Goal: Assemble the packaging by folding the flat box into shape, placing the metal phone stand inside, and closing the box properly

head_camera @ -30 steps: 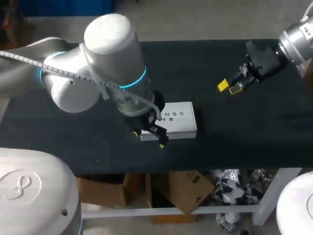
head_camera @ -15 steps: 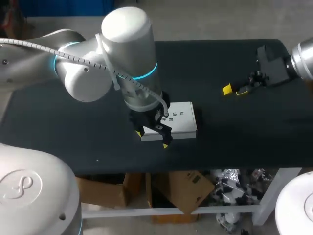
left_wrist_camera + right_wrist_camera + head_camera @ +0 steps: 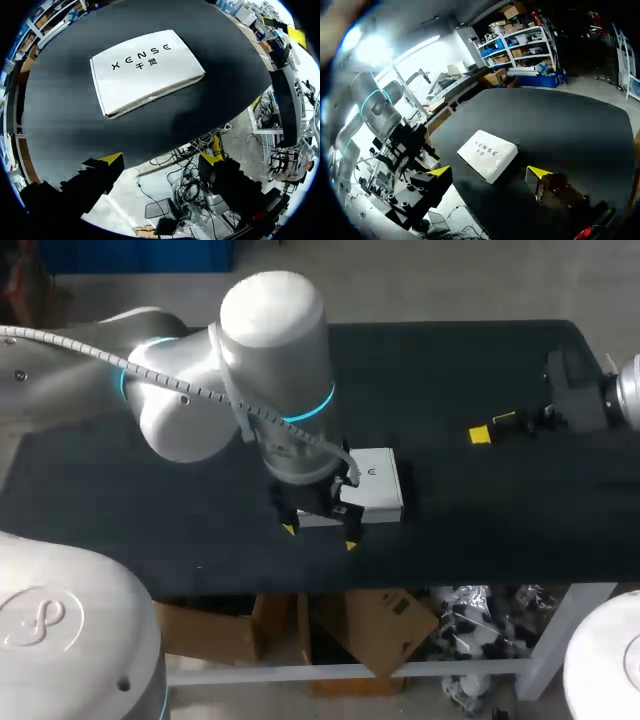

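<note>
White box [image 3: 372, 480] lies flat on the black bench [image 3: 480, 520], printed face up. It is shut as far as I can see. It sits near the bench's front edge.

The left arm [image 3: 275, 360] comes down over the box's left end. The left jaws are open, with the yellow tips [image 3: 289, 530] spread wide, just off the box's front-left corner. They hang about over the bench's front edge there. I can't tell from the head view whether they touch the box. In the left wrist view the box [image 3: 147, 70] is ahead of the fingers and not between them. There is a strip of bare bench [image 3: 60, 125] between the box and the tips [image 3: 112, 159]. Nothing is held.

The right arm [image 3: 600, 395] is well apart from the box, out to the box's right, by the bench's right edge. The right jaws are open, with yellow tips [image 3: 480, 434] pointing toward the box and nothing between them. In the right wrist view the box [image 3: 487, 154] sits ahead of the spread tips [image 3: 440, 171] on the bench [image 3: 560, 120]. The left arm [image 3: 377, 110] stands at the box's left side.
</note>
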Controlling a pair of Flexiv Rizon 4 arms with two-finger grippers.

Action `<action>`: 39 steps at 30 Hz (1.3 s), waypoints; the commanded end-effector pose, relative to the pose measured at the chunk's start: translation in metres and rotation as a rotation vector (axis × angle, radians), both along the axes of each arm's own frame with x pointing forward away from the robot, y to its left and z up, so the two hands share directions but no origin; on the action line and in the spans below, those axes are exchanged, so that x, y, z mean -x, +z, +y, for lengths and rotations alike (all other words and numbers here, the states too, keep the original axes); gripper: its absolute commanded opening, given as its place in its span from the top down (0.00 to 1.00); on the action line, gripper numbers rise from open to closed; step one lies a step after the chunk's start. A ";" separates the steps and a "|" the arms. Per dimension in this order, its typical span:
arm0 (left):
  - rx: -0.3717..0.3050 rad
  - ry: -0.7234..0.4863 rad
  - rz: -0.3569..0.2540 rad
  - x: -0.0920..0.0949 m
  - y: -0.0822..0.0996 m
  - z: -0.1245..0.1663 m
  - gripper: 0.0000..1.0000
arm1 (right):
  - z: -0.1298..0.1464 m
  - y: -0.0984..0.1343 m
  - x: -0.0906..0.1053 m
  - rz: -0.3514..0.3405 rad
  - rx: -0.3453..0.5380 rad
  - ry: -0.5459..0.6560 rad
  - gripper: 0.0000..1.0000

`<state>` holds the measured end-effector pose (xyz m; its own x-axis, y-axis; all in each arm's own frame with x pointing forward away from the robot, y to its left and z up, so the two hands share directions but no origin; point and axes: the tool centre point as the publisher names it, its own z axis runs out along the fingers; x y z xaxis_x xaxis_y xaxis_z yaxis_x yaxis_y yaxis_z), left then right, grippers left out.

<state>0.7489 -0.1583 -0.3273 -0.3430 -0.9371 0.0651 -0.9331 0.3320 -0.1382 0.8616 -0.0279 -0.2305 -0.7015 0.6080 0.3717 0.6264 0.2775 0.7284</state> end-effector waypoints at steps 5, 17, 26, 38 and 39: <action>-0.027 0.086 -0.026 0.013 -0.018 -0.020 0.00 | -0.023 -0.012 0.002 -0.208 -0.124 0.007 0.00; -0.018 0.169 -0.001 0.005 -0.042 -0.036 0.00 | -0.038 -0.030 -0.011 -0.293 -0.026 -0.028 0.00; -0.044 0.254 -0.008 -0.010 -0.060 -0.045 0.00 | -0.048 -0.032 -0.022 -0.299 0.002 -0.080 0.00; -0.048 0.342 -0.012 -0.032 -0.068 -0.051 0.00 | -0.051 -0.032 -0.025 -0.292 -0.015 -0.095 0.00; -0.050 0.353 -0.016 -0.035 -0.068 -0.051 0.00 | -0.051 -0.032 -0.025 -0.292 -0.015 -0.095 0.00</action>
<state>0.7794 -0.2038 -0.3936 -0.0109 -0.9994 0.0329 -0.9894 0.0060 -0.1448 0.8878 -0.0779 -0.2626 -0.7178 0.6751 0.1704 0.4149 0.2181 0.8833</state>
